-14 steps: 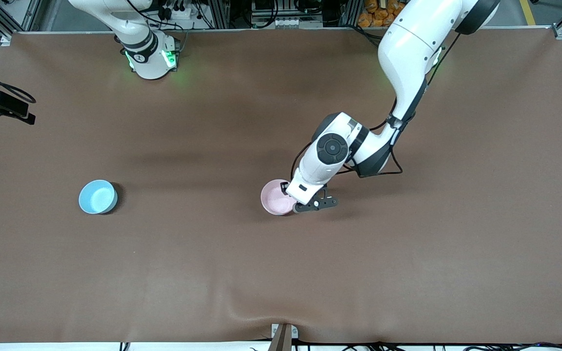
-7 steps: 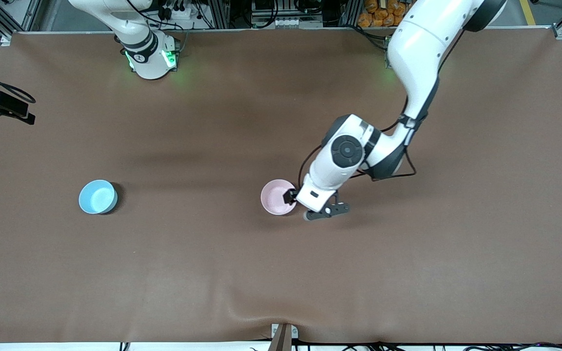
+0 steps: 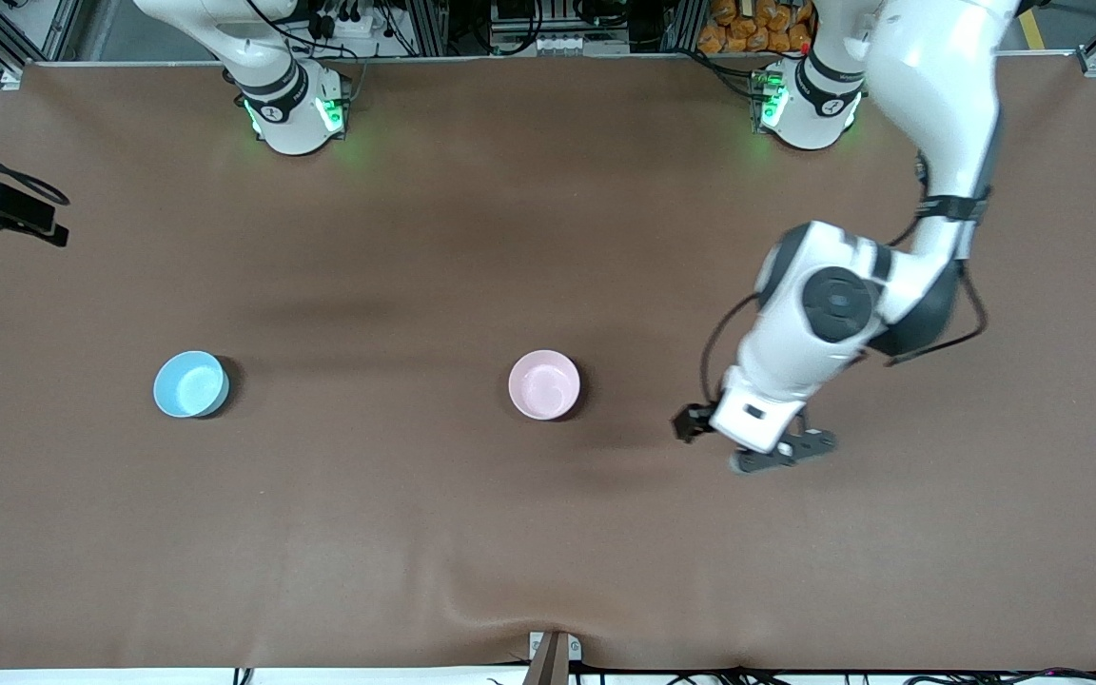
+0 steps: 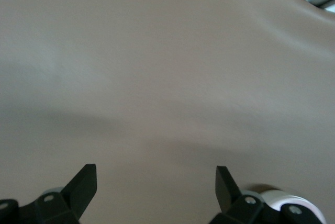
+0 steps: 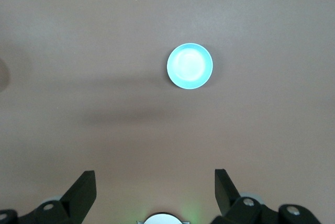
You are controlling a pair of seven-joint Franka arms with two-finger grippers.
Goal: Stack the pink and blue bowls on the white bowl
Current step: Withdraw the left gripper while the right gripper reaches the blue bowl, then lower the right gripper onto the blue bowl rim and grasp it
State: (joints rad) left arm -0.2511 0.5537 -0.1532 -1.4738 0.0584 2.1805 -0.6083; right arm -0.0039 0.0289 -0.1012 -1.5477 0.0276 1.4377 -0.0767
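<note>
Pink bowl (image 3: 544,383) sits mid-worktop (image 3: 548,533), and we judge it is nested on the white bowl, though no white shows in any view, so we cannot confirm that. Blue bowl (image 3: 191,383) stands alone toward the right arm's end, well apart from the pink one.

Left gripper (image 3: 738,447) hangs over bare worktop toward the left arm's end, well clear of the pink bowl; jaws released, empty, nothing between them. Right gripper (image 5: 154,195) is at the left edge of the front view; its wrist view shows its jaws spread wide and empty, high up, with the blue bowl (image 5: 189,66) far below and ahead of them.

Step in hand, as we read it: right arm fetches blue. We'd descend straight, pinch one rim wall, lift clear, centre over pink, release low.

The front view and the right wrist view show the right jaws; the left wrist view shows bare worktop (image 4: 167,77) and part of a bowl.
</note>
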